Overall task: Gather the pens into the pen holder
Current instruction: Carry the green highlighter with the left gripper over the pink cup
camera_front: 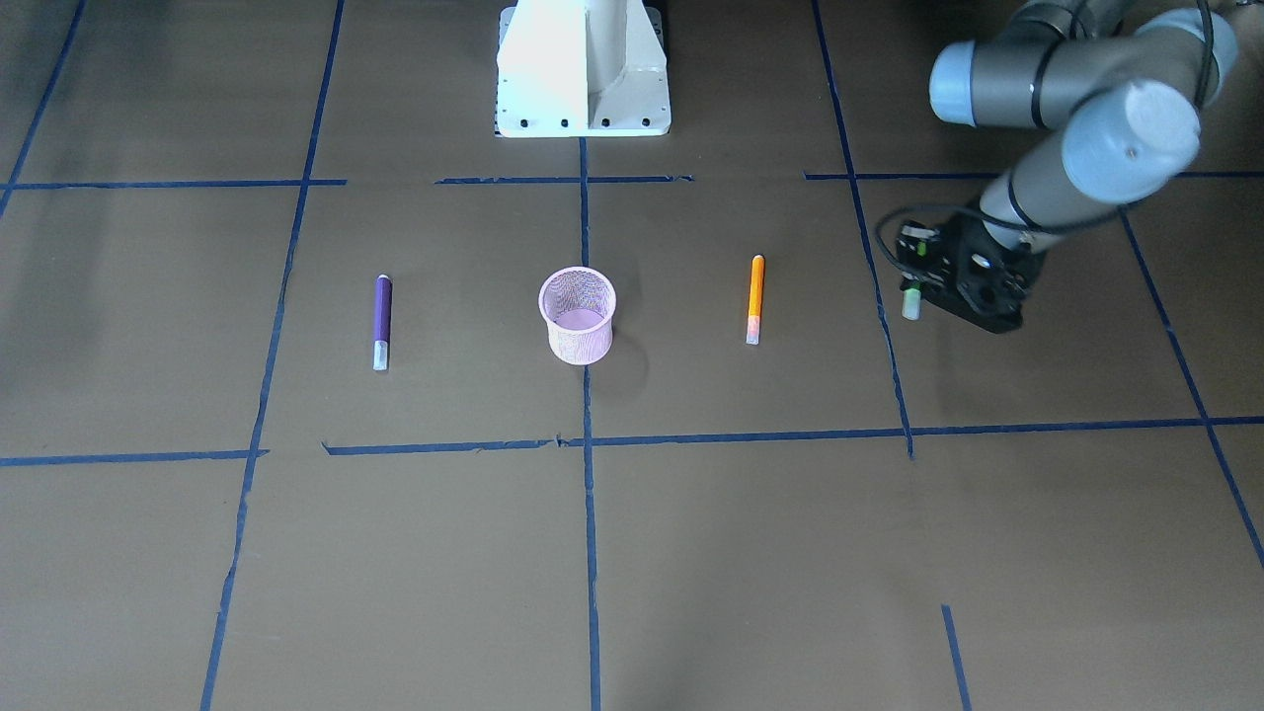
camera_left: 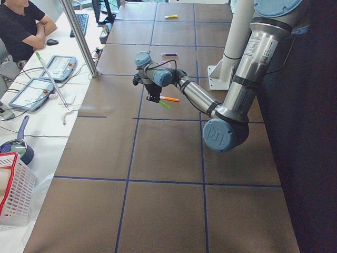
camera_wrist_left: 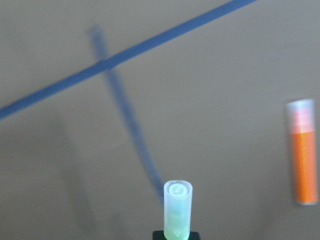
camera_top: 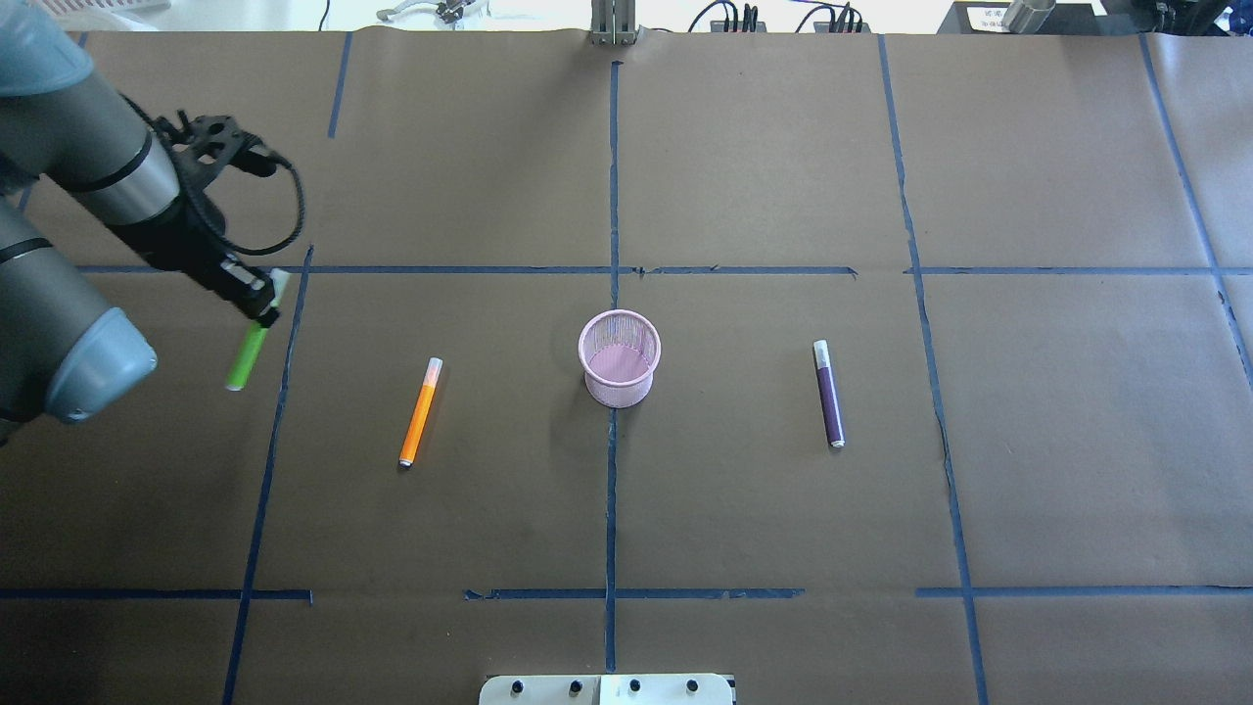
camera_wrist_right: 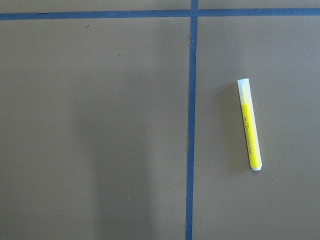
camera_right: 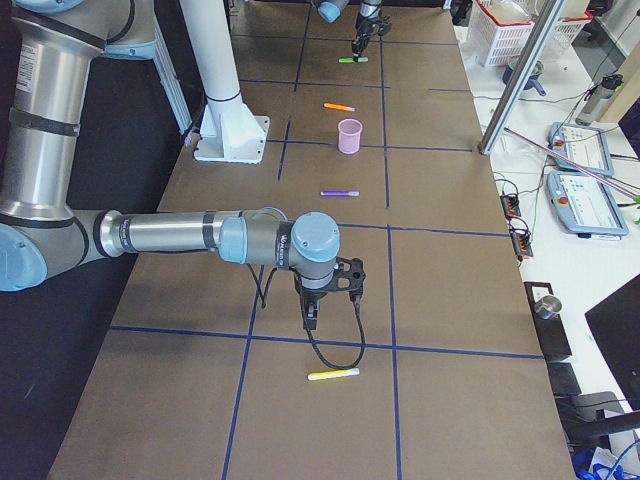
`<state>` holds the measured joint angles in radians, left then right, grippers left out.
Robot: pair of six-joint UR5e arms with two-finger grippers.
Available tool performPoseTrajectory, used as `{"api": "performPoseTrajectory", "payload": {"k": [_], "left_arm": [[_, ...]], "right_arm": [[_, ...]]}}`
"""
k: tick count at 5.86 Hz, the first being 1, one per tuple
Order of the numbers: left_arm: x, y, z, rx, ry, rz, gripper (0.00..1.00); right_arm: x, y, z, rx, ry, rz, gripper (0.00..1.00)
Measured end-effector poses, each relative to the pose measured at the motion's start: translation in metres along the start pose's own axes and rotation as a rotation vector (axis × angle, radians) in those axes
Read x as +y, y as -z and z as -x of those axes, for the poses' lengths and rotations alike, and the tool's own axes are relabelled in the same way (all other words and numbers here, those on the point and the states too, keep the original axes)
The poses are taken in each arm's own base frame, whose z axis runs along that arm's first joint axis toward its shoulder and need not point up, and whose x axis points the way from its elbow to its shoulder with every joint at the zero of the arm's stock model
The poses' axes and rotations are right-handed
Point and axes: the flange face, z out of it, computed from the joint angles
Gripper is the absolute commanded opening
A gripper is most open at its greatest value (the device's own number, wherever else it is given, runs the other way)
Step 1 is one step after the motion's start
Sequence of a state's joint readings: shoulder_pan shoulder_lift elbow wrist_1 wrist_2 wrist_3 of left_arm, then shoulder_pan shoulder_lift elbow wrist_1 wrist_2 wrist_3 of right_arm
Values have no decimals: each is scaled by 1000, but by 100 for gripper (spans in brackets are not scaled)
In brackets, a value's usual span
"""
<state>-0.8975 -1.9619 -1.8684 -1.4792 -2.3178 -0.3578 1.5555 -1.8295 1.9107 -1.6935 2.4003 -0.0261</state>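
Bright green, the slim plastic marker pen [camera_top: 247, 357] with its pale translucent cap hangs tilted above the brown paper-covered table [camera_top: 764, 490], pinched near the cap by the left jaws, likely lifted for carrying. The round pink wire-mesh pen holder [camera_top: 617, 392] stands upright mid-table between the smooth orange pen [camera_top: 420, 413] and purple pen [camera_top: 829, 395], both lying flat. The right jaws stand wide open and empty.

Table [camera_top: 783, 147]: brown paper cover, gridded with blue tape lines [camera_top: 612, 490]. Pink mesh pen holder [camera_top: 620, 358] upright on the centre line. Orange pen [camera_top: 420, 412] flat to the robot's left of it, purple pen [camera_top: 828, 394] flat to its right, both well apart. Yellow pen [camera_wrist_right: 249, 125] flat near a tape line at the robot's right end. White base plate [camera_front: 583, 69] at the robot's edge.
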Motion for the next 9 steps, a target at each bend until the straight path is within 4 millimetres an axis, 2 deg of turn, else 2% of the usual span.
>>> {"api": "performPoseTrajectory", "payload": {"k": [1,2,4,6,7,8,9], "left_arm": [[-13,4,-74,-12,10,-93,0],[-17,2,-134,5,52,-213,0],[-29,5,-198,11,34,-475,0],[-32,-26,-273,-91,4,-808,0],[-43,-42,-302,-138,15,-889,0],[-49,-56,-315,-170,17,-907,0],[-47,-72,-320,-204,15,-915,1]], "right_arm": [[-1,0,1,-5,0,-1,100],[-1,0,1,-12,-1,0,100],[-3,0,3,-28,-1,-1,100],[-4,0,5,-46,0,-1,100],[-6,1,6,-48,3,-4,100],[-7,2,7,-49,6,-6,100],[-8,2,8,-49,7,-7,100]]}}
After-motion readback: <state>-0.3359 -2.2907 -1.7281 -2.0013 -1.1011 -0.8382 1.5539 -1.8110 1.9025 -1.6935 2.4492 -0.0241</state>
